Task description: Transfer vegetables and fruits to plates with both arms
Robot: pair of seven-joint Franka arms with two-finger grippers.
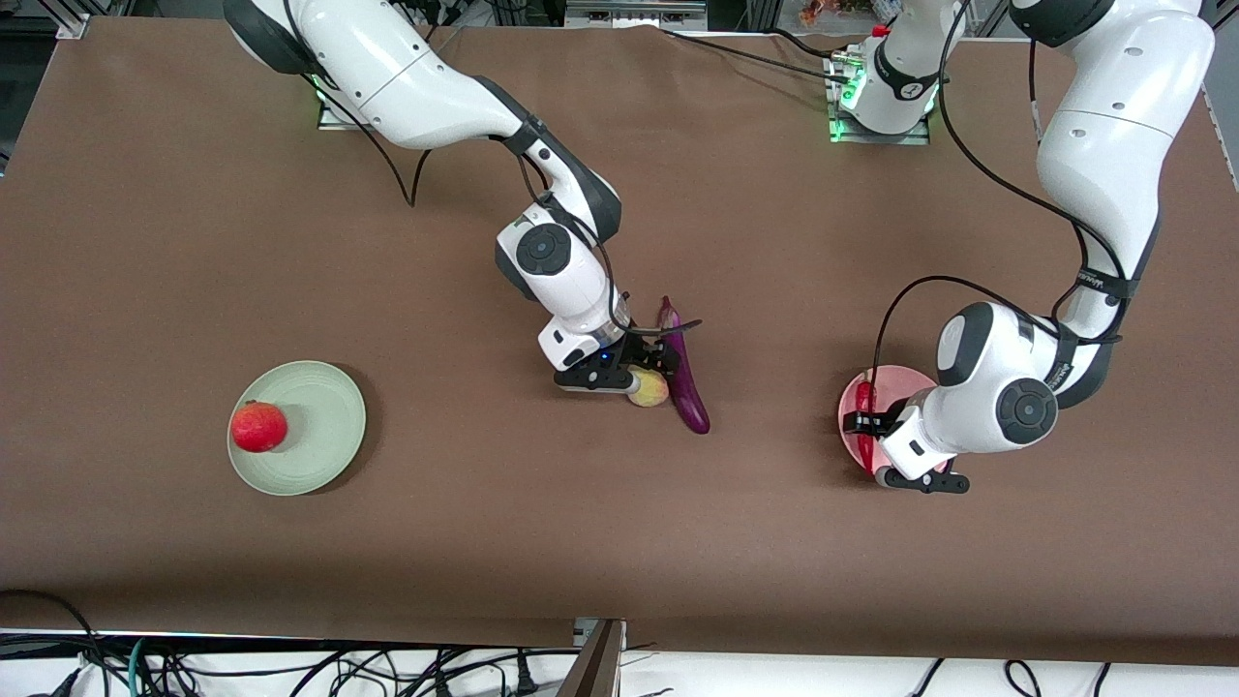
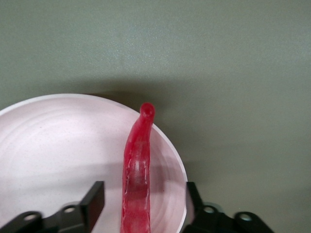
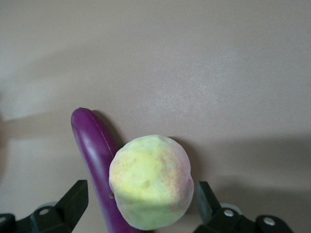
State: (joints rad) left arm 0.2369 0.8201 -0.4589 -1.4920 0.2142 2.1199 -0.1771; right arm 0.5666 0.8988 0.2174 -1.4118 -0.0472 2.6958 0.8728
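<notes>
The right gripper (image 1: 647,379) stooped at frame centre, fingers spread around the peach (image 1: 649,389). The left gripper (image 1: 864,424), lower right, stood parted astride the chili (image 1: 863,411) on the pink plate (image 1: 900,380).

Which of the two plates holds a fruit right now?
The mint green plate, toward the right arm's end of the table: the red round fruit sits on it. The pink plate carries only the red chili.
</notes>
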